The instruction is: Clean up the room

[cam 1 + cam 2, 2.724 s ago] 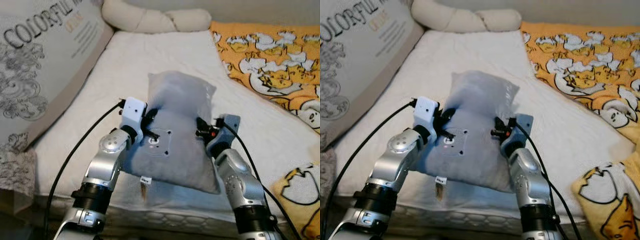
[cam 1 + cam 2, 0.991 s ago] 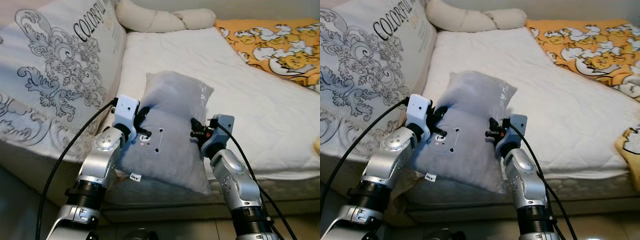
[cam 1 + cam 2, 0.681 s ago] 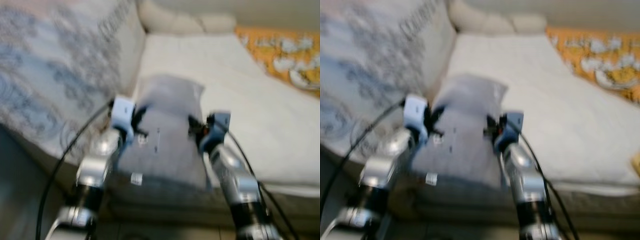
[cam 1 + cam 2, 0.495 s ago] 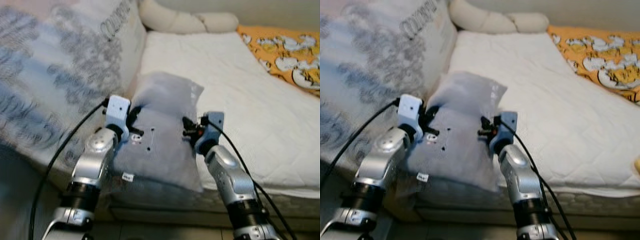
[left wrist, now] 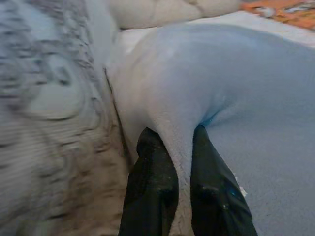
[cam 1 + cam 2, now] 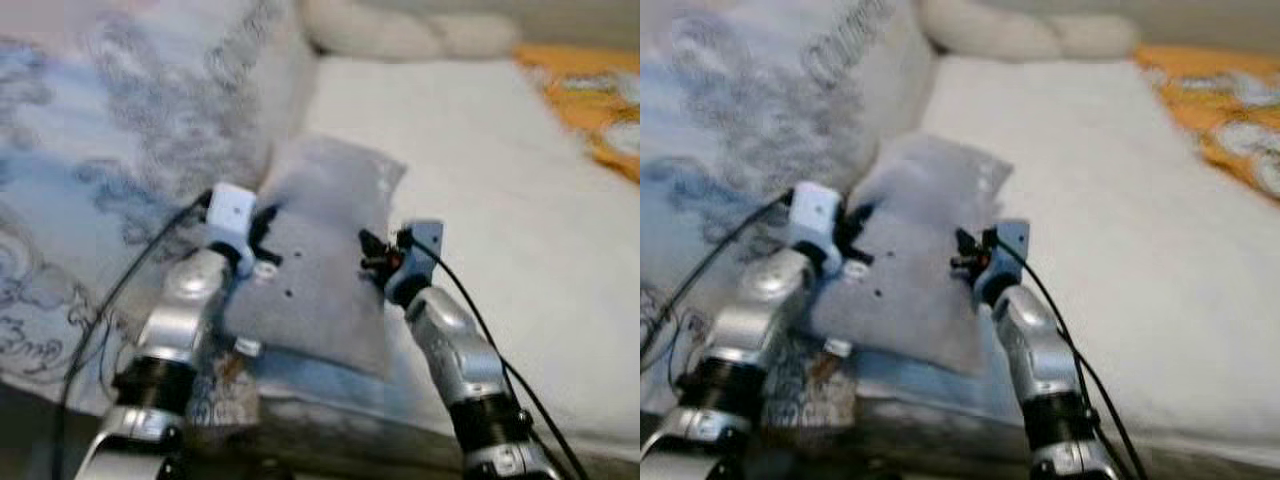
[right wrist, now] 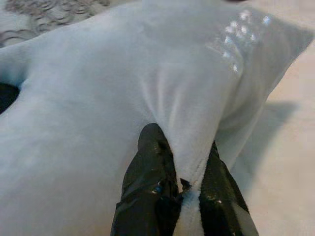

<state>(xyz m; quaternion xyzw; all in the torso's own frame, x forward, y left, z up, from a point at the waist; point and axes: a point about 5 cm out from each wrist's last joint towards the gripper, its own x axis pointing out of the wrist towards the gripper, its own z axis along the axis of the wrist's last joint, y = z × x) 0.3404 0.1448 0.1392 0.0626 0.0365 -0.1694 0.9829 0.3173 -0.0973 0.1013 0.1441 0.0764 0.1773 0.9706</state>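
Observation:
A grey plush pillow (image 6: 320,260) with a small bear face hangs between my two arms above the near edge of the white mattress (image 6: 520,190). My left gripper (image 5: 177,162) is shut on a fold of the pillow's left edge. My right gripper (image 7: 184,162) is shut on a pinch of its right edge. In the left eye view the left gripper (image 6: 262,238) and the right gripper (image 6: 372,255) sit on opposite sides of the pillow, their fingertips buried in the fabric.
A big white cushion (image 6: 110,170) with grey ornament print leans at the left, close to the pillow. A cream bolster (image 6: 400,30) lies at the bed's far end. An orange patterned blanket (image 6: 600,100) shows in the top right corner. The views are blurred.
The camera has kept swinging left, so the ornamented cushion takes up more of the left and the orange blanket has slid to the right edge. Both grippers still hold the pillow the same way.

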